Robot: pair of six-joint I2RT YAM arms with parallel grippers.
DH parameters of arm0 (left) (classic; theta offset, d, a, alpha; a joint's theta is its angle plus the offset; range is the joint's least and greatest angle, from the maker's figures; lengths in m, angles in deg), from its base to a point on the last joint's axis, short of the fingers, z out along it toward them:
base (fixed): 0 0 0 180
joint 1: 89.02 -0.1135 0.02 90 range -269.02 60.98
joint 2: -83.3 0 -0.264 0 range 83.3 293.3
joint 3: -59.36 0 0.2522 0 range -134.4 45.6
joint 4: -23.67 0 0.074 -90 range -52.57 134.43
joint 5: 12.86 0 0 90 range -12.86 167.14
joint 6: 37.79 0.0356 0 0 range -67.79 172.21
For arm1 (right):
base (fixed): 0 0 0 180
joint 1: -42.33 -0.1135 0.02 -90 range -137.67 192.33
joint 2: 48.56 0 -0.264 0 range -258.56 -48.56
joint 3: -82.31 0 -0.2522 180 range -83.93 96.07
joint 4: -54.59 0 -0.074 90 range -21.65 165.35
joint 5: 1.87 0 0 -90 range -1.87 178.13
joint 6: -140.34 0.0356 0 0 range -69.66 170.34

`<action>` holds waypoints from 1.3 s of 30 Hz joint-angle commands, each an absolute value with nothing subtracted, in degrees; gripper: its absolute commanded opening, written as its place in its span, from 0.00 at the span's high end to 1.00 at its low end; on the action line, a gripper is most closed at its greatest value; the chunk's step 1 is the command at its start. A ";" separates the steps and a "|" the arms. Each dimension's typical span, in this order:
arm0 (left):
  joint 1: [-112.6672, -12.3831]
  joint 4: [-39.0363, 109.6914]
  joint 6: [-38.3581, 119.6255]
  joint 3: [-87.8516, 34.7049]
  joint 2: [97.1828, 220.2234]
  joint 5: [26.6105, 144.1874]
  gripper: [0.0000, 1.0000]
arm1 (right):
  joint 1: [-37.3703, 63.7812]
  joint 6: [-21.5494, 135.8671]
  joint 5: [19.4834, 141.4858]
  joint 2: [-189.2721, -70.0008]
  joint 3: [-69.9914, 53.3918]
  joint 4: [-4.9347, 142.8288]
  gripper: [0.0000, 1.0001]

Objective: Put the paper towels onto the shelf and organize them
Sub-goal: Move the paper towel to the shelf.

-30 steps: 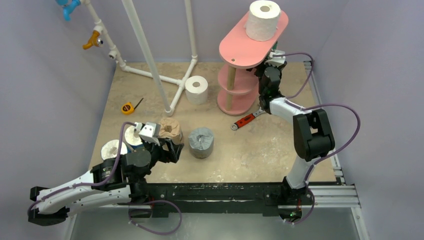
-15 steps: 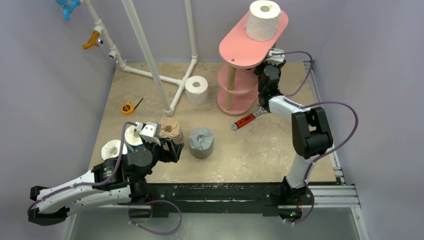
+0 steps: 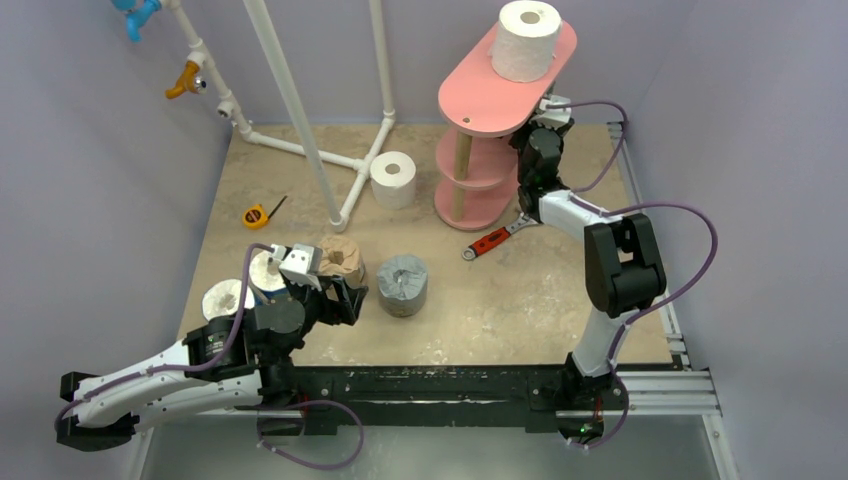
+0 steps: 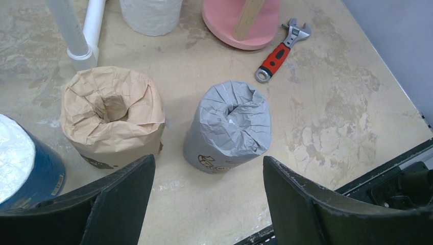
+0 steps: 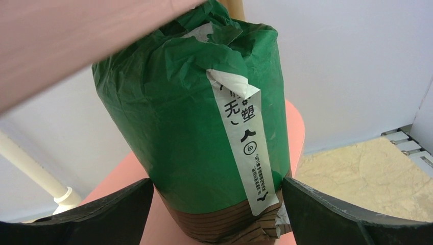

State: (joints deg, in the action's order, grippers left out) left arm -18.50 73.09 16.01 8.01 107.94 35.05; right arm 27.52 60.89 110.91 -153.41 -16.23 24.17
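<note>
The pink shelf [image 3: 497, 97] stands at the back right with a white roll [image 3: 527, 40] on its top board. My right gripper [image 5: 217, 185] is open under that board. Its fingers flank a green-wrapped roll [image 5: 189, 117] that stands upright on the middle board [image 5: 148, 219]. My left gripper [image 4: 208, 178] is open and empty, high over the table in front of the tan roll [image 4: 112, 115] and the grey roll [image 4: 230, 125]. A blue-wrapped roll [image 3: 266, 270], a white roll [image 3: 228, 298] and another white roll [image 3: 393, 178] stand on the table.
A red-handled wrench [image 3: 490, 240] lies by the shelf base, also in the left wrist view [image 4: 278, 53]. A yellow tape measure [image 3: 256, 215] lies at the left. The white pipe frame [image 3: 300, 110] rises at the back. Walls close both sides.
My right arm has shifted slightly toward the shelf's back end. The left arm and the rolls have not moved.
</note>
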 commanded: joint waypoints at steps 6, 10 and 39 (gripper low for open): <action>-18.54 72.17 16.11 8.57 107.64 34.03 0.23 | 28.14 61.39 110.48 -153.22 -12.82 23.11 0.03; -18.54 72.31 16.10 8.59 107.55 34.16 0.23 | 28.21 61.25 110.42 -153.61 -11.66 24.11 0.02; -18.54 71.98 15.12 9.12 105.18 37.01 0.24 | 25.10 62.23 113.42 -138.63 -25.90 25.30 0.01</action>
